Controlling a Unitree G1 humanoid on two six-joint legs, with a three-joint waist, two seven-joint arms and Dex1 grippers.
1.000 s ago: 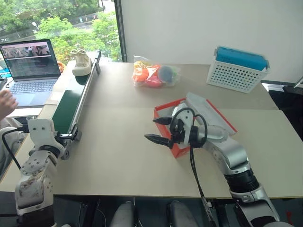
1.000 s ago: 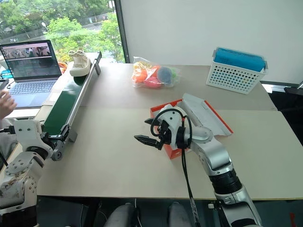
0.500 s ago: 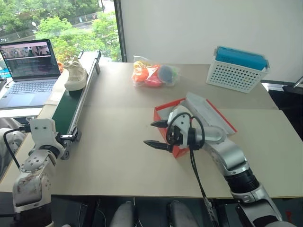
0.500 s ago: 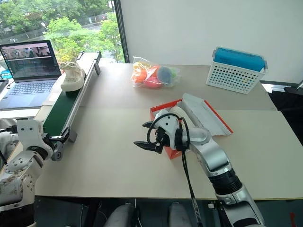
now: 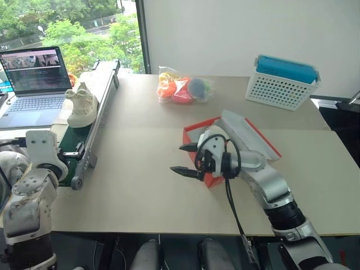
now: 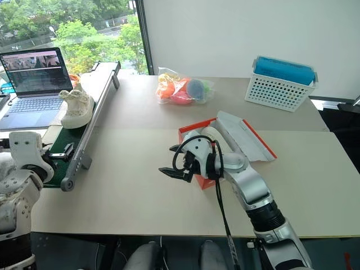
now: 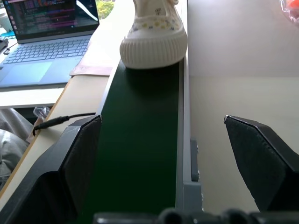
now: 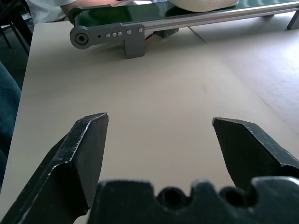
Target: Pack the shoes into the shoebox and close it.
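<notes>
One cream-white shoe (image 5: 81, 107) stands upright on the green conveyor belt (image 5: 74, 135), toe toward the belt's near end. My left gripper (image 7: 162, 120) is open at that near end, fingers spread to either side of the belt, and the shoe (image 7: 154, 42) is still some way ahead of them. The red shoebox (image 5: 197, 135) lies open mid-table with its pale-lined lid (image 5: 247, 132) folded back to the right. A pale rounded shape inside it is partly hidden. My right gripper (image 5: 185, 160) hovers open and empty beside the box's left corner, pointing left.
The conveyor frame (image 8: 107, 35) runs along the table's left edge. A laptop (image 5: 36, 79) sits beyond it. A bag of colourful toys (image 5: 183, 89) lies at the back centre and a white perforated basket (image 5: 281, 84) at the back right.
The shoe has travelled down the belt toward my left gripper. My left arm has lifted slightly and shifted outward. A person's hand at the left edge has gone. The right gripper stayed put.
</notes>
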